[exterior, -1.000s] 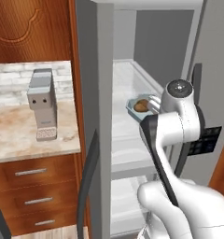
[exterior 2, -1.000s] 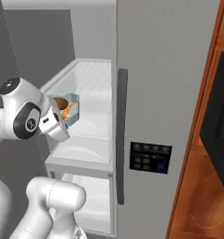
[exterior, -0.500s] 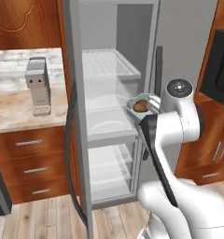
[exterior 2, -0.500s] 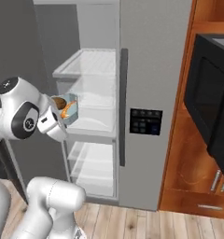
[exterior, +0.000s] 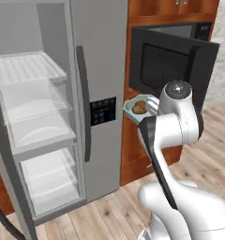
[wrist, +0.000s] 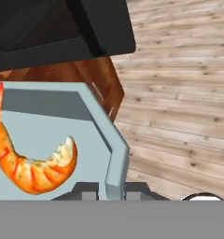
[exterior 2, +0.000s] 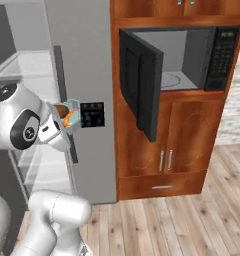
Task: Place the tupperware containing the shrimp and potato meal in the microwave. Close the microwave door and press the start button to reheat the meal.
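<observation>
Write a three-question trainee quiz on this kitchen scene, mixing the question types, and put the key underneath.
1. True or false: the microwave door stands open.
2. What does the end effector hold? A) a mug B) the tupperware C) a plate
3. Fill in: the tall grey fridge stands to the ____ of the microwave in the right base view.

Key:
1. True; the cavity and its turntable are in plain sight.
2. B; the end effector grips its rim, with the shrimp lying inside.
3. left
</observation>
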